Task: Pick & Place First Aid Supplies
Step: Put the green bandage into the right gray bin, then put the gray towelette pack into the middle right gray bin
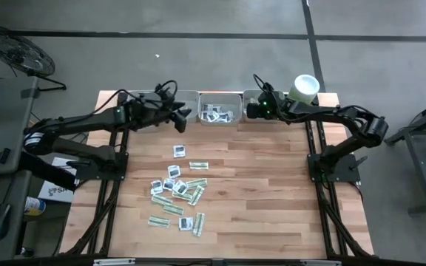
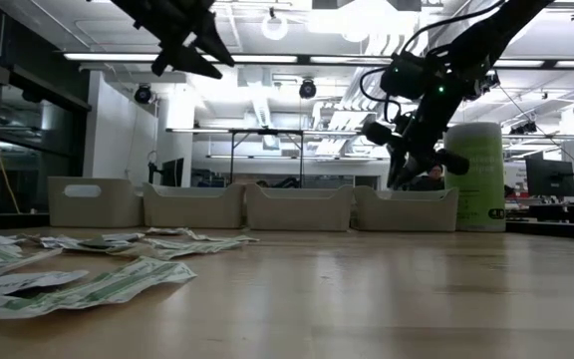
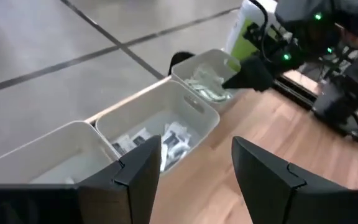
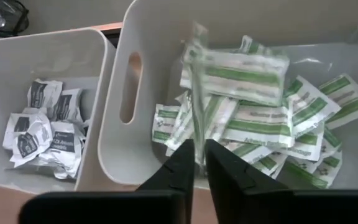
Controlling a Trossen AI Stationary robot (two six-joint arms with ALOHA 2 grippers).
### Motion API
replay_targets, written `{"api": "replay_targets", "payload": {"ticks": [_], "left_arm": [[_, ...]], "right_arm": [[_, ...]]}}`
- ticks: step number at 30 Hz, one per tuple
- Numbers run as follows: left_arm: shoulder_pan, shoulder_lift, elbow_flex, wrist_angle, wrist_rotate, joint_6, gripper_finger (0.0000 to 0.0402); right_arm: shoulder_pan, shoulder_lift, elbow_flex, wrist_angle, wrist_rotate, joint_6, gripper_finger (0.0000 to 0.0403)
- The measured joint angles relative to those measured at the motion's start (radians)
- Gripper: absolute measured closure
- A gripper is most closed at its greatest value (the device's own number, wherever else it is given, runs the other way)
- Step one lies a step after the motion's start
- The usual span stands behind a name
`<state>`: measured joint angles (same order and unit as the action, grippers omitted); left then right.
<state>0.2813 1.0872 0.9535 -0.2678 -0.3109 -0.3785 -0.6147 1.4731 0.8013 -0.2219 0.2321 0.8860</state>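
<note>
Several first aid supplies (image 1: 177,191), green-white strips and squarish white sachets, lie flat on the wooden table left of centre. Grey trays stand along the far edge: one (image 4: 48,74) holds white sachets (image 4: 45,127), and the one to its right (image 4: 142,37) holds green-white strips (image 4: 272,118). My right gripper (image 4: 200,155) hangs over that strip tray, shut on one green-white strip (image 4: 196,87). My left gripper (image 3: 194,168) hovers open and holds nothing, above the trays' near walls at the far left (image 1: 182,118). My right gripper pinches one end of a narrow green-white strip (image 4: 197,140) between its two fingertips. The fingers slant down from above into the tray. The strip stands edge-on beyond the fingertips, reaching toward the pile of strips; whether its far end touches the pile, I cannot tell.
A tall pale green tub with a white lid (image 1: 304,87) stands at the far right corner beside the trays. Two more grey trays (image 2: 93,202) show at the far left. The table's right half and near side (image 1: 272,199) are bare wood.
</note>
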Motion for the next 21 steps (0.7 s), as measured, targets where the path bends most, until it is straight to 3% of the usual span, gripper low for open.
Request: {"api": "replay_targets", "payload": {"ticks": [8, 14, 21], "left_arm": [[0.000, -0.074, 0.000, -0.207, 0.018, -0.002, 0.0206], [0.000, -0.078, -0.002, -0.371, 0.056, -0.021, 0.0206], [0.000, -0.073, -0.126, -0.362, 0.121, -0.053, 0.0206]], "right_arm": [[-0.002, 0.000, 0.000, 0.001, 0.003, 0.022, 0.0306], [-0.002, -0.018, 0.000, 0.054, -0.041, 0.000, 0.0280], [0.009, -0.086, 0.000, 0.170, -0.098, -0.092, 0.0272]]}}
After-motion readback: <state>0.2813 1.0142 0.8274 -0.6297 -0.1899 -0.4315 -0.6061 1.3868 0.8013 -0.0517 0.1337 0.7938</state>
